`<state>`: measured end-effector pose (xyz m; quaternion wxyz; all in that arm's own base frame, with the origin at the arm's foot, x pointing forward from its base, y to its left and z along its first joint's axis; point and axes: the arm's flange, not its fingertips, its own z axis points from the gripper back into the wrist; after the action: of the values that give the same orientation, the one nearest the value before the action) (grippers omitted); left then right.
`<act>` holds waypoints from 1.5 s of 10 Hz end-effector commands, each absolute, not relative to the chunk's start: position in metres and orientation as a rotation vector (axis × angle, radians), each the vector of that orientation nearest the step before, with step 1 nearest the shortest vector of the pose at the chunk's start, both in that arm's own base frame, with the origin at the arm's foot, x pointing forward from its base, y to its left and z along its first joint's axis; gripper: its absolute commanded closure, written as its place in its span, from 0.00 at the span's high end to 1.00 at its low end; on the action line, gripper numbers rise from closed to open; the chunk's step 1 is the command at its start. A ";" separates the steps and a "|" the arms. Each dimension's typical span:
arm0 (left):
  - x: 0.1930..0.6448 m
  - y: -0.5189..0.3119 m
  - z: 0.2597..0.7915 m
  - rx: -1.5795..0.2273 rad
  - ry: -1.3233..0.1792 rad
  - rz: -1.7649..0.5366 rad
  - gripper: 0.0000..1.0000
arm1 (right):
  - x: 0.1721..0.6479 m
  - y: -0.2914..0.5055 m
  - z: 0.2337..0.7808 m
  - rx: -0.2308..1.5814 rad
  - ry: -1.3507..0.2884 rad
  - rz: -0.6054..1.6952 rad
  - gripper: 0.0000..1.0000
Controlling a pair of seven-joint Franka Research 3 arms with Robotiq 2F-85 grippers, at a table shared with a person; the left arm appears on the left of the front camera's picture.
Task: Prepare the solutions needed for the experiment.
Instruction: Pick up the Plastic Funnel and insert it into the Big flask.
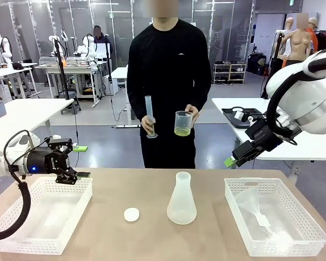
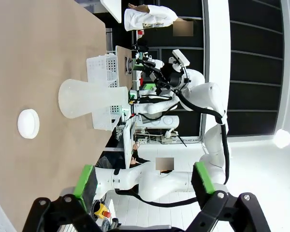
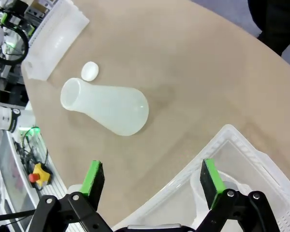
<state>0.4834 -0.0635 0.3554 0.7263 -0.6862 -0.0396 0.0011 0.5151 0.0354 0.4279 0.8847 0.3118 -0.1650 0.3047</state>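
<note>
The solution [image 1: 182,131], a little pale yellow-green liquid, sits in the bottom of a clear beaker [image 1: 183,120] held by the person across the table. Their other hand holds a tall graduated cylinder [image 1: 150,116]. An empty frosted conical flask [image 1: 181,199] [image 2: 87,98] [image 3: 106,106] stands upright mid-table, with a small white lid [image 1: 131,215] [image 2: 28,123] [image 3: 90,71] to its left. My left gripper [image 1: 79,161] [image 2: 144,181] hovers open over the left basket's far edge. Above the right basket, my right gripper [image 1: 234,159] [image 3: 152,179] hangs open, well clear of the flask.
A white mesh basket [image 1: 22,239] [image 3: 58,34] lies at the table's left. A second basket [image 1: 309,228] [image 3: 232,145] at the right holds a clear funnel [image 1: 254,207]. The person stands close behind the far edge.
</note>
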 end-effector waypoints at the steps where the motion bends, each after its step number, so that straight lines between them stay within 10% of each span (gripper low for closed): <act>1: 0.485 -0.064 0.356 -1.520 -0.119 0.001 1.00 | 0.514 0.031 0.432 0.724 -0.346 0.606 1.00; 3: 0.485 -0.064 0.356 -1.520 -0.119 0.001 1.00 | 0.514 0.034 0.428 0.678 -0.341 0.622 1.00; 7: 0.485 -0.064 0.356 -1.520 -0.119 0.001 1.00 | 0.513 0.045 0.447 0.035 -0.407 1.290 1.00; 15: 0.485 -0.064 0.356 -1.520 -0.119 0.001 1.00 | 0.510 0.068 0.446 0.036 -0.284 1.548 1.00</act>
<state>0.4835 -0.0632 0.3554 0.7263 -0.6862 -0.0399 0.0013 0.5089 0.0670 0.4432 0.7114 0.0248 -0.1245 0.6913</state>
